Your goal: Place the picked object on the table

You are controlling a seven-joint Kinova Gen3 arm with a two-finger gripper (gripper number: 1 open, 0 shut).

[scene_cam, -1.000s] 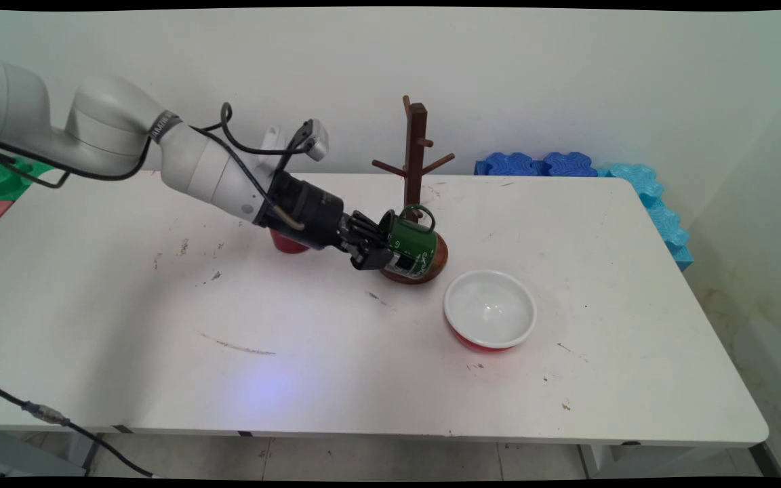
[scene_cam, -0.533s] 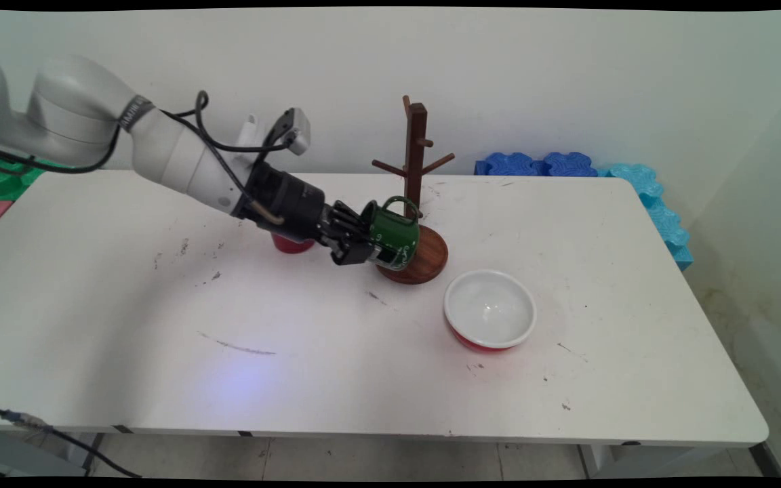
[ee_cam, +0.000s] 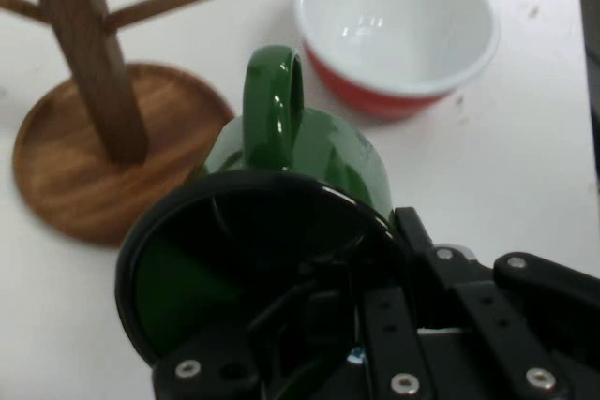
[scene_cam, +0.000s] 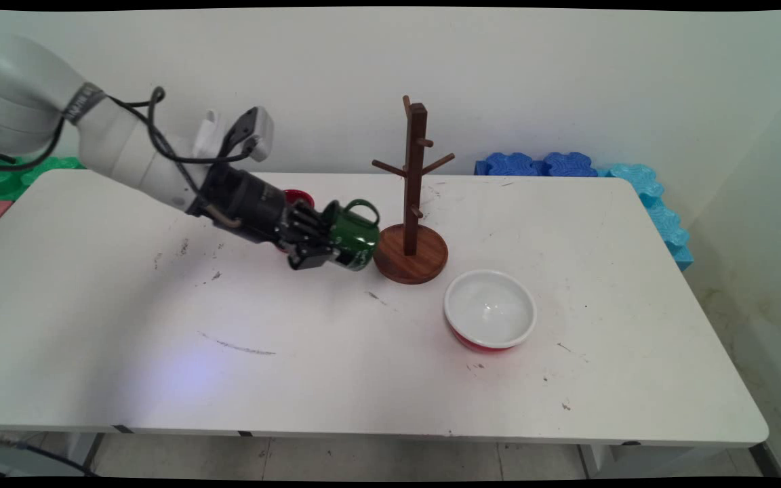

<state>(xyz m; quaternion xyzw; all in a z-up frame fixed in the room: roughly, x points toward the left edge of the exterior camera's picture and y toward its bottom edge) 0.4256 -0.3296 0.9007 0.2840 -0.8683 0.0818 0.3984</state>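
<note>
One green mug (scene_cam: 353, 234) lies sideways, clamped by its rim in the gripper (scene_cam: 323, 244), handle up, with the wooden mug tree (scene_cam: 412, 196) just beyond its base.

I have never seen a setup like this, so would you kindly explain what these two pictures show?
A white robot arm reaches in from the left over a white table. The wide picture comes from a fixed camera above the table's near side; the close-up comes from a camera on the arm's hand. Its black pincer grips a green mug by the rim, tipped on its side, handle up. Beside it stands a wooden mug tree, then a bowl, white inside and red outside. A red cup is half hidden behind the arm.
</note>
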